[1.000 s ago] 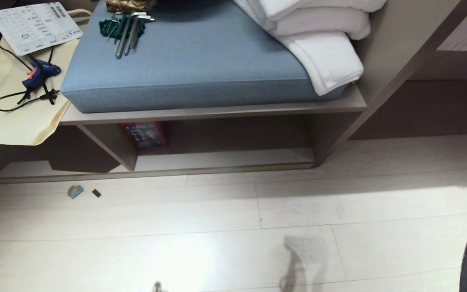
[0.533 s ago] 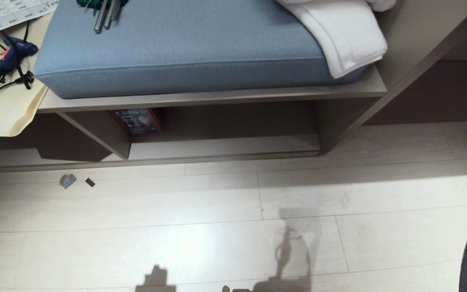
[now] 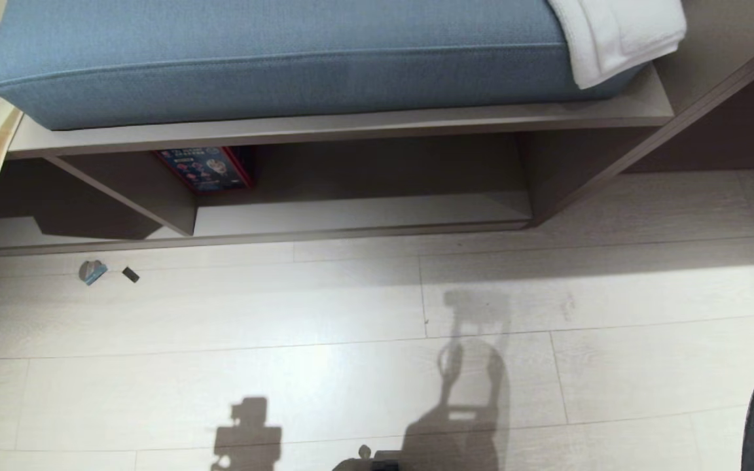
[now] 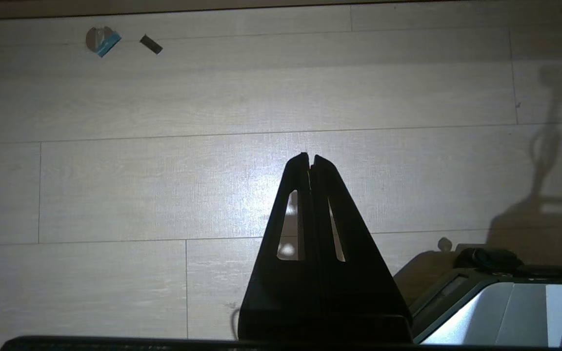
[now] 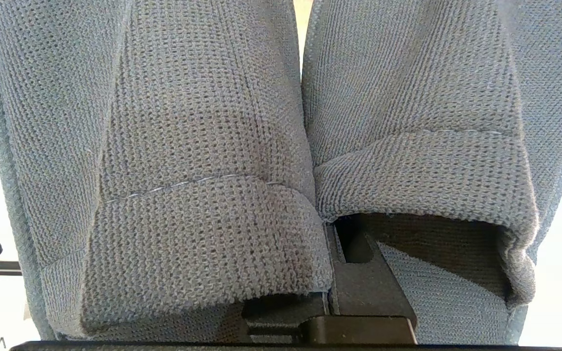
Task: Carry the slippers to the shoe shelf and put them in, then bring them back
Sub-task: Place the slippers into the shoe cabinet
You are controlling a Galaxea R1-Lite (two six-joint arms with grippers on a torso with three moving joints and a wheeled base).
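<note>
Cushion (image 3: 272, 59) on the shoe shelf (image 3: 351, 124), box (image 3: 203, 169) inside (left end), towel (image 3: 619, 33) at right

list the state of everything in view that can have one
slippers: both held side by side in the right gripper, not yet on the shelf
right gripper: shut on the slippers
left gripper: shut, empty, over bare floor
shoe shelf: wide bay bare but for a box
box: leaning at the bay's back left
towel: draped over cushion corner
</note>
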